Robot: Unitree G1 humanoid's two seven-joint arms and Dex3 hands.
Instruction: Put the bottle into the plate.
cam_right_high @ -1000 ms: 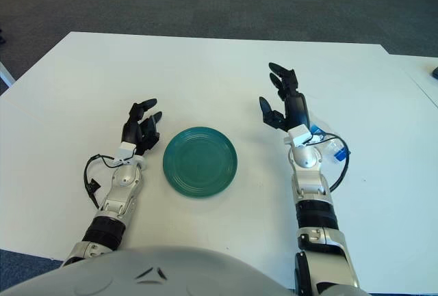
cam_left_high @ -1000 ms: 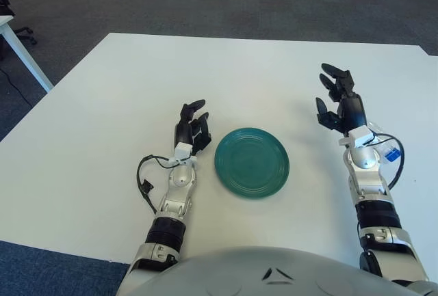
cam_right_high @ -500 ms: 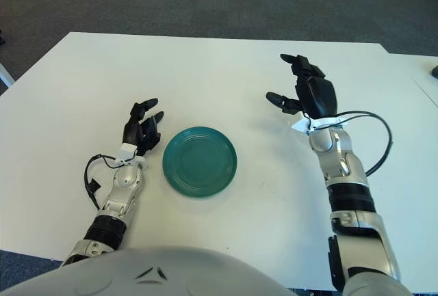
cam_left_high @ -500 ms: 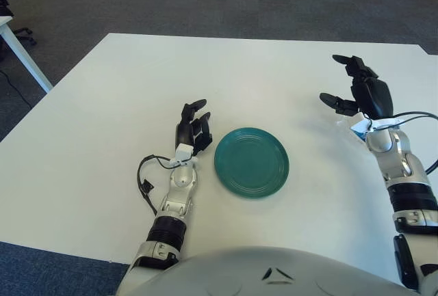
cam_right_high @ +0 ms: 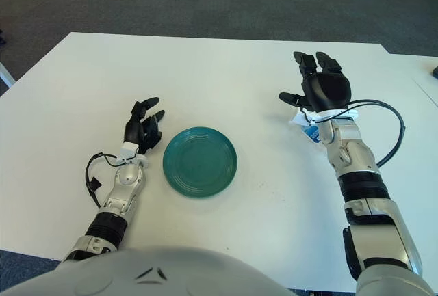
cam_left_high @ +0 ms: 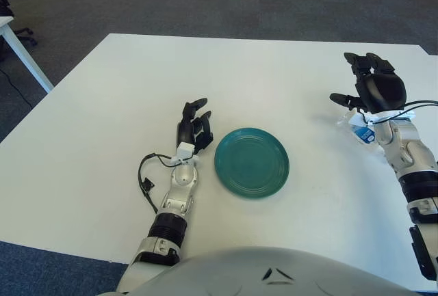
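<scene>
The bottle (cam_right_high: 309,128) lies on the white worktop (cam_left_high: 123,91) toward its right edge, almost wholly hidden under the right hand (cam_left_high: 373,91); only a scrap of clear plastic and a blue-and-white label shows just below the wrist. The right hand hovers directly over it, palm turned down and fingers (cam_right_high: 321,60) spread and pointing toward the far edge, the thumb sticking out toward the plate; it holds nothing, and whether it touches the bottle cannot be told. So the thing to be picked up sits beneath and slightly to the near side of the palm rather than ahead of the fingers, and I judge the hand needs to draw back a little toward the near edge, or lower and curl around it, before a grasp is possible. The bottle's long axis cannot be read from the small part that shows. The green plate (cam_left_high: 252,162) rests bare near the middle of the worktop, toward the near edge, well apart from the bottle and to its left, so the carry will run leftward and a little nearer. The left hand (cam_left_high: 191,126) shows just beside the plate's left rim, fingers loosely relaxed and holding nothing; it is close to the plate but far from the bottle, which makes the right hand plainly the one to do the work.
</scene>
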